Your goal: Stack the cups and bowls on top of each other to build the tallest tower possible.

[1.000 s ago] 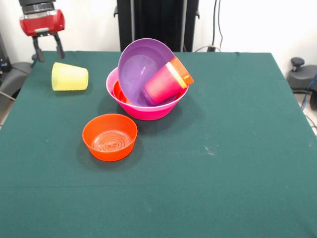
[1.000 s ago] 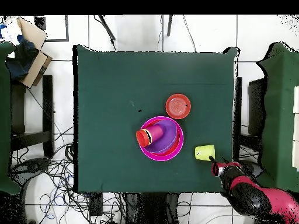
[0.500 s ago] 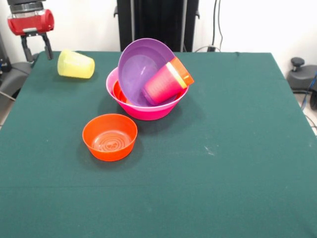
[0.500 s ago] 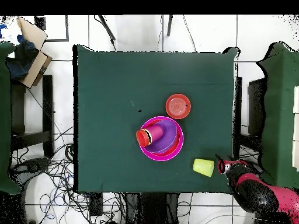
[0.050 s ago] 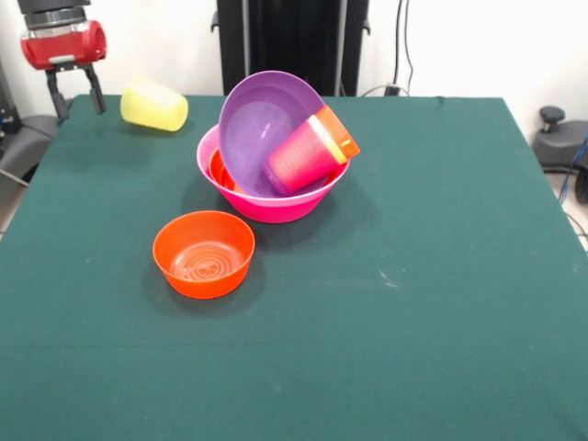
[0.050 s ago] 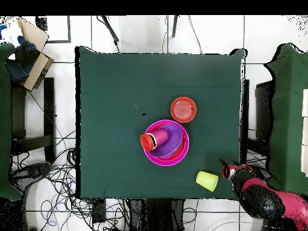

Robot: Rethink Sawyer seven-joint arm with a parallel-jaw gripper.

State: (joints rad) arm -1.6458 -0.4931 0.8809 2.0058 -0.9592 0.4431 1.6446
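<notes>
The tower (image 5: 273, 152) (image 6: 166, 142) is a big pink bowl (image 5: 276, 204) holding a tilted purple bowl (image 5: 257, 119) with an orange bowl (image 5: 219, 170) under it, and a sideways stack of magenta and orange cups (image 5: 310, 152) leaning in it. A small orange bowl (image 5: 203, 254) (image 6: 183, 109) sits upright on the cloth in front of the tower. A yellow cup (image 5: 154, 105) (image 6: 207, 180) lies on its side near the table's far left corner. My gripper (image 5: 73, 90) (image 6: 227, 170) hangs open left of that cup, at the table's edge, with nothing between its fingers.
The green table (image 5: 413, 276) ends just behind the yellow cup and just left of the gripper. A black stand (image 5: 292, 41) rises behind the tower. Chairs (image 6: 289, 114) and a cardboard box (image 6: 33, 45) flank the table.
The yellow cup has rolled from near the pink bowl toward the table's far edge. My gripper drew back to the left, then shifted slightly right; it stays open.
</notes>
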